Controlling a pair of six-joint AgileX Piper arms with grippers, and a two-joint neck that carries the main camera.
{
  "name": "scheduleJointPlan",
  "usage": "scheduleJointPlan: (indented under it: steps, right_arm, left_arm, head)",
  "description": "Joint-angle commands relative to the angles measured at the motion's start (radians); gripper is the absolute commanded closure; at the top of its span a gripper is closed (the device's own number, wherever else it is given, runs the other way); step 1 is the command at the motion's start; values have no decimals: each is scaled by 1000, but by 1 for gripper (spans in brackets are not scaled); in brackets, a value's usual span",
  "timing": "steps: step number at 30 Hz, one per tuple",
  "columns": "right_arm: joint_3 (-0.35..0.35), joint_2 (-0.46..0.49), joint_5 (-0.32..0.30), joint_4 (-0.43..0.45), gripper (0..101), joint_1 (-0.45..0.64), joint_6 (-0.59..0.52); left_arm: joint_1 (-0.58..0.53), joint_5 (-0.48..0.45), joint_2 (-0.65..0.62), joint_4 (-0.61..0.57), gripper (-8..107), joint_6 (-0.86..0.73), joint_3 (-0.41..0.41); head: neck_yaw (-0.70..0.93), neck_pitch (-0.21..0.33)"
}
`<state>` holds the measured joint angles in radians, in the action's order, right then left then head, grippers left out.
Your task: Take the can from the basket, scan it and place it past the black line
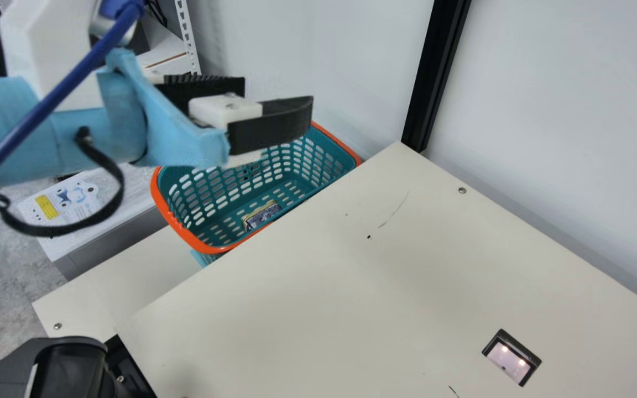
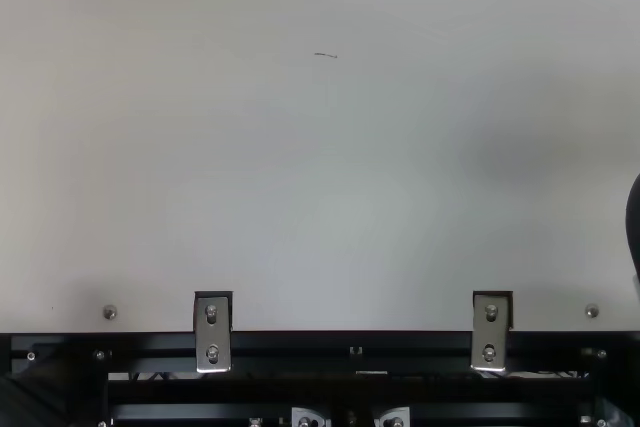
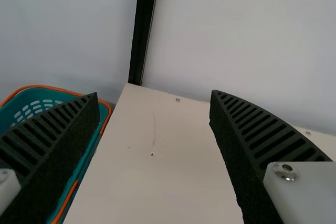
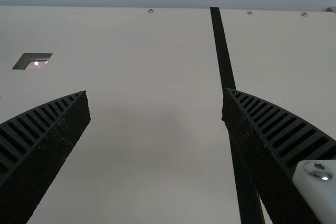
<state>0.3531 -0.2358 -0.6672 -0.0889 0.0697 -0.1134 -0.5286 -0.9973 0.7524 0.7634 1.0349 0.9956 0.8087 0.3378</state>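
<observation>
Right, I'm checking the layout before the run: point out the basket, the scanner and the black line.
Basket [image 1: 184,233]: main view, on its orange rim.
Scanner [image 1: 508,362]: main view, on its lit glass.
Black line [image 4: 225,66]: right wrist view, on its stretch beyond the fingertips.

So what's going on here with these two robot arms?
Nothing is being held right now. The left black-fingered end effector is open near a teal plastic basket with an orange rim. In the basket lies a small dark-patterned thing with a yellow edge, probably the can to be scanned. The right end effector is open too, over the cream table by a black line.
</observation>
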Motion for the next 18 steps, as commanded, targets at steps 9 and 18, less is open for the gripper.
scheduleJointPlan:
  steps: [9,18]
  right_arm:
    - [0,0,0,0,0,0,0]
    - [0,0,0,0,0,0,0]
  left_arm:
    - [-66,-53,63,135,9,158,21]
    - [-25,-43,64,89,9,116,43]
  head:
    - [31,59]
    - [31,59]
